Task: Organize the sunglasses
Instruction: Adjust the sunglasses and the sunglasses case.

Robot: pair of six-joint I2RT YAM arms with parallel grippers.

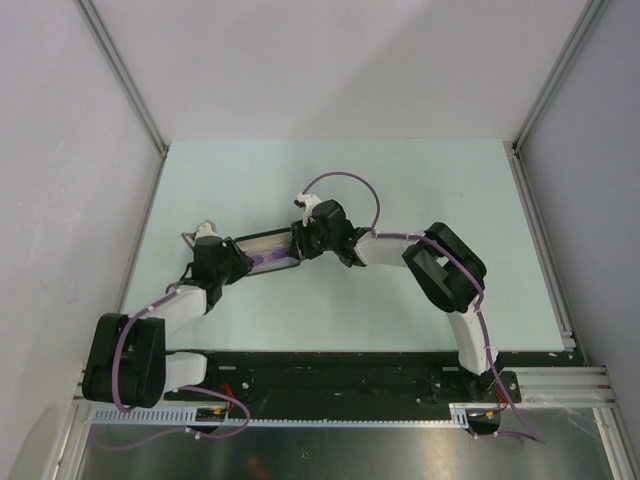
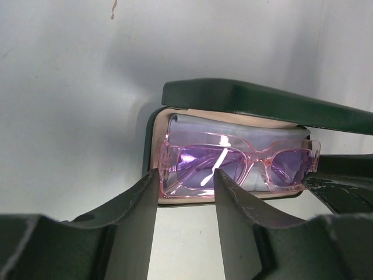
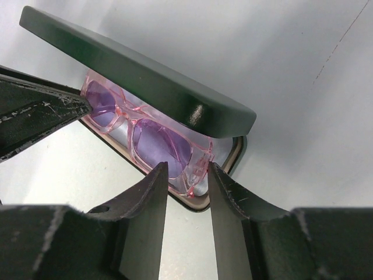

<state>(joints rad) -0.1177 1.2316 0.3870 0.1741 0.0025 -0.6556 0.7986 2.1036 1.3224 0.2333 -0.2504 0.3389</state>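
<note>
The sunglasses (image 2: 256, 158), pink frame with purple lenses, lie folded in an open black case (image 1: 268, 248) on a pale blue cloth (image 2: 192, 125). The case's lid (image 2: 262, 102) hangs half raised above them. My left gripper (image 2: 185, 172) is open at the case's left end, its fingertips at the frame's outer end and at one lens, over the case's front rim. At the other end my right gripper (image 3: 187, 166) is open, straddling the frame's corner (image 3: 198, 169) with a sliver of space on each side. In the top view both grippers (image 1: 238, 262) (image 1: 305, 240) flank the case.
The case rests left of centre on the pale green tabletop (image 1: 400, 190). Metal rails (image 1: 540, 240) and grey walls bound the table left and right. The opposite gripper's finger (image 3: 35, 114) reaches into the right wrist view from the left.
</note>
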